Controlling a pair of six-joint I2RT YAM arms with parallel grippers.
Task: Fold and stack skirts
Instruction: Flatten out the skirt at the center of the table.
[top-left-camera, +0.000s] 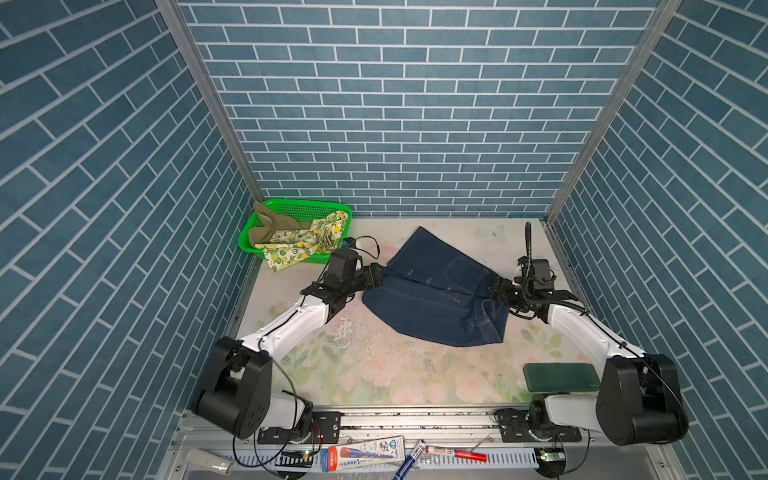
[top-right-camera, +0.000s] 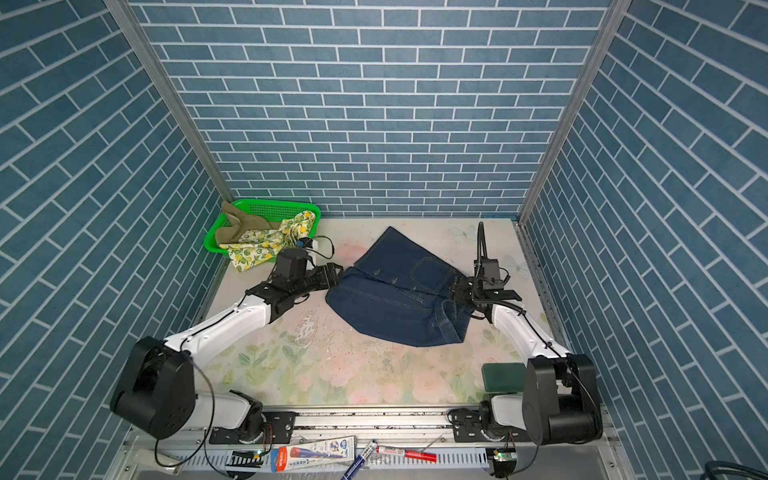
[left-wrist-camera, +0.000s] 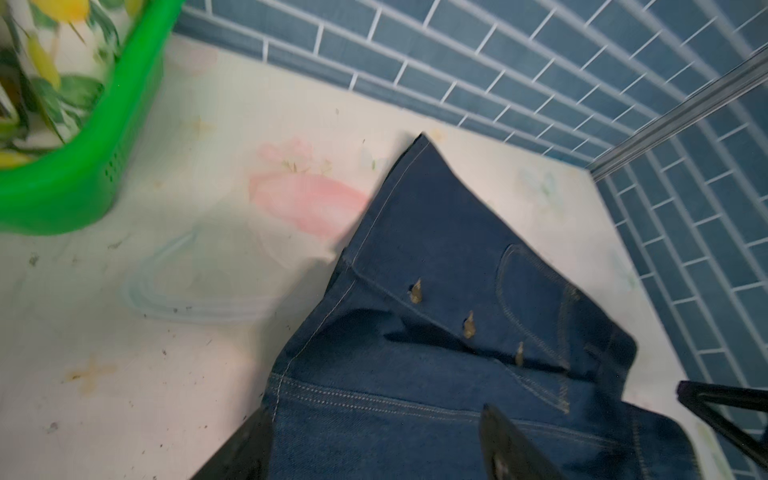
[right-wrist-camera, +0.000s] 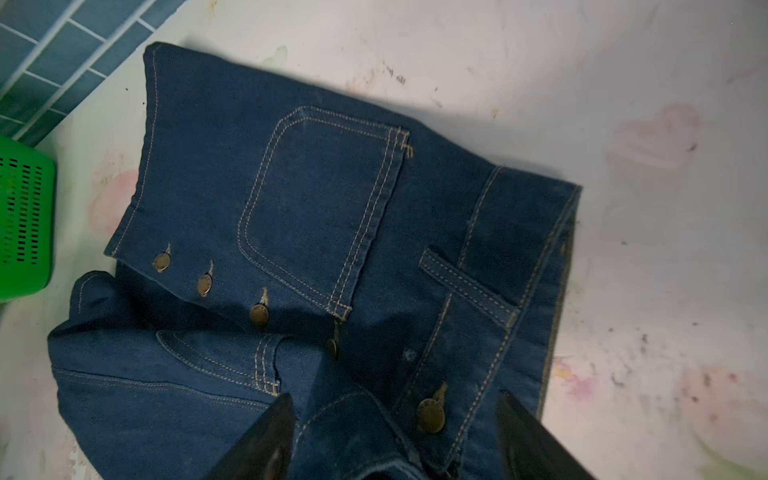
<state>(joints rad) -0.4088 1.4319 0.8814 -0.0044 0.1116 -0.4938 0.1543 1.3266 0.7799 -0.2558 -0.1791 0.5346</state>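
1. Two sets of jaws stand spread apart: left gripper (top-left-camera: 376, 276) and right gripper (top-left-camera: 498, 291).
2. Denim skirt (top-left-camera: 432, 299) lies between them, below each gripper's open jaws.
3. Lemon skirt (top-left-camera: 307, 243) and khaki skirt (top-left-camera: 266, 226) fill the basket (top-left-camera: 309, 204) just beyond the left gripper.

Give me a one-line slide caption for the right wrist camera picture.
Right wrist view: right gripper open astride the buttoned waistband of the denim skirt, green basket nearby.

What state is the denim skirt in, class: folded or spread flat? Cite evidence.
Partly folded: one panel of the denim skirt laps over the other along the button row, and its waistband end is bunched.
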